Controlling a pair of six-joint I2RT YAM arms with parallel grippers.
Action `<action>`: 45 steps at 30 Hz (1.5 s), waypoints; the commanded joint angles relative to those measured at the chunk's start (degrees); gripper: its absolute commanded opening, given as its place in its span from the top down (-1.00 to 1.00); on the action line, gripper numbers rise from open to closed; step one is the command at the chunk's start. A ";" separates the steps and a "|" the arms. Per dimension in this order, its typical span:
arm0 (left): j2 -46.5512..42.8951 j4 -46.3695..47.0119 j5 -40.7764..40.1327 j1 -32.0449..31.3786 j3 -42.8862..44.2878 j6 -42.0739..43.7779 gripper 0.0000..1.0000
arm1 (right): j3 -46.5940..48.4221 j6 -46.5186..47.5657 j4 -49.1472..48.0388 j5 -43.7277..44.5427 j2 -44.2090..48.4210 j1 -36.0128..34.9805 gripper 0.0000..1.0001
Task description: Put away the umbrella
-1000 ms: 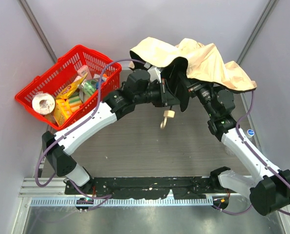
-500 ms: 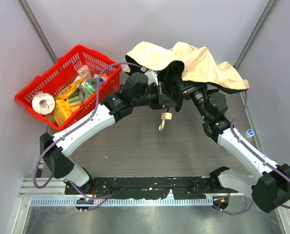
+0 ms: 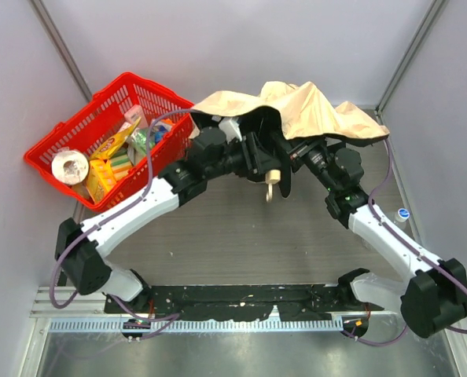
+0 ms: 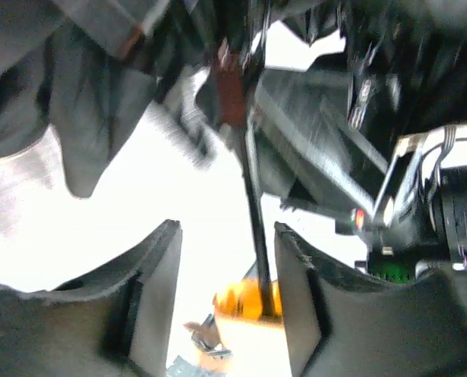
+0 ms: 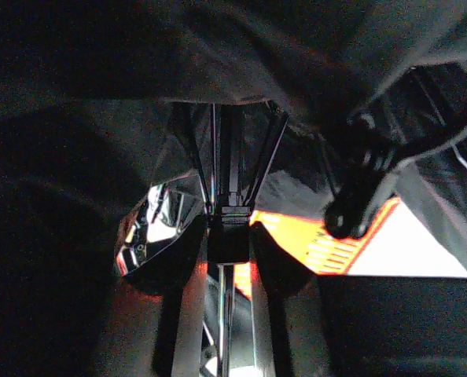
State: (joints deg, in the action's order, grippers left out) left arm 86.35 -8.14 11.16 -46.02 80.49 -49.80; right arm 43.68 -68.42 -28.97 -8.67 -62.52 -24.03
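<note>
Counting up: one umbrella [image 3: 312,110], one red basket [image 3: 80,118], two arms. The umbrella's tan cloth sits half spread at the far middle of the table [image 3: 241,236], draped over both wrists. Its left tip reaches the basket's corner and its far edge lies near the back wall [image 3: 218,39].

One small handle [image 3: 273,179] pokes out below the cloth, between the arms.

The left gripper [image 4: 227,232] has its fingers parted with the thin black shaft [image 4: 253,204] running between them. That view is blurred, so contact is unclear.

The right gripper [image 5: 229,236] is clamped on the umbrella's black sliding block where the ribs meet. The rest of that view is very dark.

The basket holds one paper roll [image 3: 68,166] and packets too jumbled to count. Bare tabletop lies open between the arms.
</note>
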 commanded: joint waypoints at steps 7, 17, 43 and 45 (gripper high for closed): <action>-28.57 1.15 4.93 -2.41 -27.30 9.96 -0.36 | 4.13 17.94 -20.06 -17.42 -4.80 7.07 0.99; -37.14 -23.58 -2.27 -2.15 -3.62 22.82 -0.73 | -1.31 41.23 -33.34 -40.18 -2.87 8.04 0.99; -29.38 20.52 3.08 2.69 -17.54 4.53 -0.99 | -5.72 35.20 -27.02 -38.35 7.77 7.86 0.99; -32.11 22.63 1.24 2.60 -21.15 4.80 -0.99 | -4.49 32.41 -27.36 -40.19 5.76 7.86 0.99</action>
State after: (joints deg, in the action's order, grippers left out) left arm 59.86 2.94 8.36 -43.20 64.12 -45.10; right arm 35.77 -32.71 -52.60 -50.43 -56.18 -16.27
